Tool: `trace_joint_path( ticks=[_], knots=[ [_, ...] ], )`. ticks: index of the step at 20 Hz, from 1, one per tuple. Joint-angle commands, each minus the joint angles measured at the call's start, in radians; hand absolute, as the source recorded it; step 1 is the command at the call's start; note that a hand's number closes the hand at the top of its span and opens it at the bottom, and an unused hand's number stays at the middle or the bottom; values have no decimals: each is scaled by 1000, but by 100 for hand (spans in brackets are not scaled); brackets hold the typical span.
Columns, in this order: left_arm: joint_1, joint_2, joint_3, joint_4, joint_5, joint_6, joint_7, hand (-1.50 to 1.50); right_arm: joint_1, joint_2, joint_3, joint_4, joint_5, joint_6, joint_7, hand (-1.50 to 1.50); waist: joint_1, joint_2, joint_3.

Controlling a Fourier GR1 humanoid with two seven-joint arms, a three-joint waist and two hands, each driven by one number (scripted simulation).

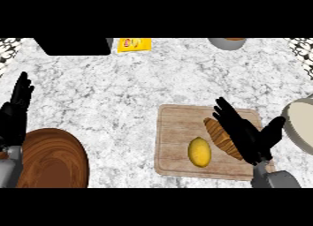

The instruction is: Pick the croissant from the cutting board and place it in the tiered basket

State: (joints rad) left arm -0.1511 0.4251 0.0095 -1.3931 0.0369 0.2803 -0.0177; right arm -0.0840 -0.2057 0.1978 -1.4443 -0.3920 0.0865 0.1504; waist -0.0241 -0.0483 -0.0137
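A brown croissant [219, 136] lies on the wooden cutting board [175, 132], at its right side. A yellow lemon [199, 152] lies to its left on the same board. My right hand [247, 132] hovers over the croissant with straight fingers and covers part of it; the thumb points out to the right. At the right edge shows the cream rim of a round basket tier [301, 128]. My left hand [9, 119] stays open at the left edge, fingers up, resting.
A round wooden plate or bowl [55, 159] sits at the lower left beside my left forearm. At the back stand a black object [74, 45], a yellow packet [134, 44] and a grey bowl [226, 43].
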Motion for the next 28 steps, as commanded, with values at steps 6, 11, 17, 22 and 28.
trace_joint_path(
  ticks=[6, 11, 17, 22, 28],
  knots=[
    [-9, 33, -52, -47, -61, -62, 35, 0, -145, -179, -263, 4, -128, 182, -117, 150, 29, 50, 15],
    [41, -15, -80, -62, -42, -56, 64, 0, 58, -230, -279, -3, 214, -267, -43, -150, 5, 43, 12],
    [-15, -11, -56, -5, -37, -121, 66, 0, 89, -374, -333, -191, 180, -124, 67, -150, 17, 47, 13],
    [26, -14, -65, -76, -47, -94, 76, 0, 92, -610, -253, -257, 196, 125, 210, -150, 35, 41, 11],
    [10, -34, -76, -55, -72, -96, 41, 0, -100, -682, -160, -325, 164, 238, 474, -150, 44, 49, 12]
  ],
)
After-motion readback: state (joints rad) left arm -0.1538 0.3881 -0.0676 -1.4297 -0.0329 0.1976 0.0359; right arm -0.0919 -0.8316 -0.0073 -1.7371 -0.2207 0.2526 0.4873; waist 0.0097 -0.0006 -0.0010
